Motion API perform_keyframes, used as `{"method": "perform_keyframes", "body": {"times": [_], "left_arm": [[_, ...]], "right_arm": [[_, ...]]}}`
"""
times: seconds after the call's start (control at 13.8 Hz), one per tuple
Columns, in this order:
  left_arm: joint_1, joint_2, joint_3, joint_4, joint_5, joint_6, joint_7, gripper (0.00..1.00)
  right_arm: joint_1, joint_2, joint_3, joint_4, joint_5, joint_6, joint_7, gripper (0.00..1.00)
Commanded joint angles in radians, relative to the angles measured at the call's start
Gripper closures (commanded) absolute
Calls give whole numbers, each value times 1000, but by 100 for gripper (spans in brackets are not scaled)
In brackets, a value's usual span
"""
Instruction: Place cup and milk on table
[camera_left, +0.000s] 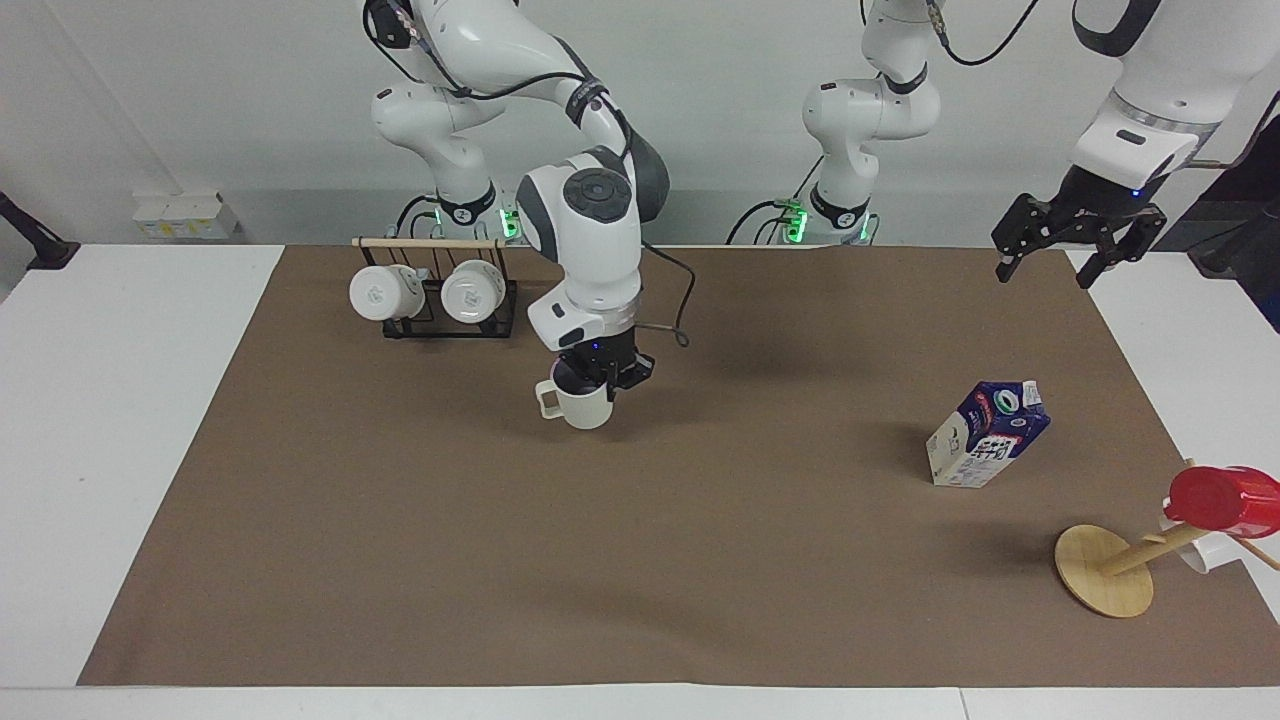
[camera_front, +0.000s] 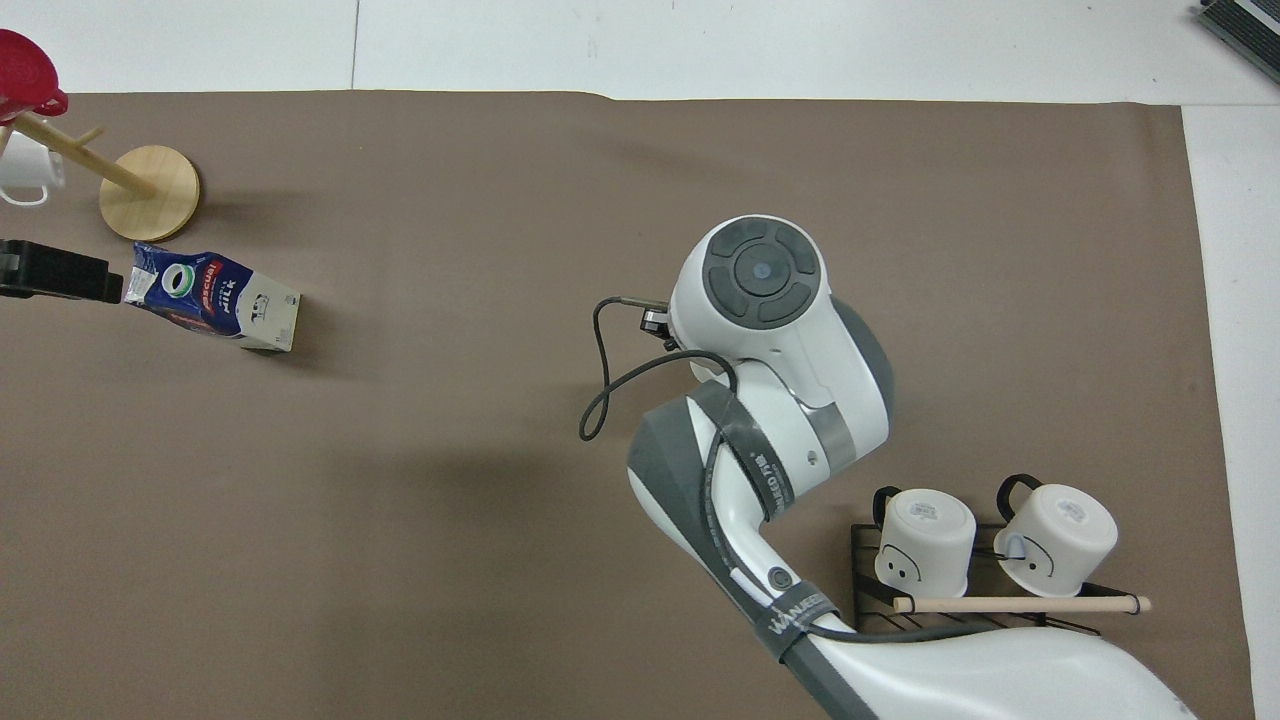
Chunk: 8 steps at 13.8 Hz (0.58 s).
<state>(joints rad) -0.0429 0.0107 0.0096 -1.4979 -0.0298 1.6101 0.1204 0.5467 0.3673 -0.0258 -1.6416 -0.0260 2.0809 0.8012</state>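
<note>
My right gripper (camera_left: 597, 378) is shut on the rim of the cup (camera_left: 585, 408), a beige-white mug with a squarish handle. The cup hangs upright, low over the brown mat (camera_left: 700, 550) of the table (camera_left: 120, 400), about the mat's middle. In the overhead view the right arm (camera_front: 765, 330) hides the cup. The milk (camera_left: 988, 433) (camera_front: 212, 308) is a blue and white carton that stands upright on the mat toward the left arm's end. My left gripper (camera_left: 1043, 275) hangs open in the air over the mat's corner, apart from the milk. One of its fingers (camera_front: 60, 280) shows beside the carton's top.
A black wire rack (camera_left: 435, 320) (camera_front: 960, 615) with two glossy white mugs stands on the mat near the right arm's base. A wooden mug tree (camera_left: 1105, 570) (camera_front: 150, 178) carries a red cup (camera_left: 1222, 500) (camera_front: 25, 75) and a white mug (camera_front: 25, 170), farther from the robots than the milk.
</note>
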Motion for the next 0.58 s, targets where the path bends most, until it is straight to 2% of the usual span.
{"method": "perform_keyframes", "body": {"times": [0.0, 0.29, 0.51], "left_arm": [[12, -23, -2, -30, -10, 24, 5, 0], [15, -11, -2, -28, -10, 76, 10, 0], [17, 28, 1, -31, -9, 114, 11, 0]], "right_arm": [[36, 45, -3, 28, -11, 66, 42, 100], [58, 71, -3, 20, -35, 140, 52, 100], [71, 79, -3, 3, -46, 156, 53, 100]]}}
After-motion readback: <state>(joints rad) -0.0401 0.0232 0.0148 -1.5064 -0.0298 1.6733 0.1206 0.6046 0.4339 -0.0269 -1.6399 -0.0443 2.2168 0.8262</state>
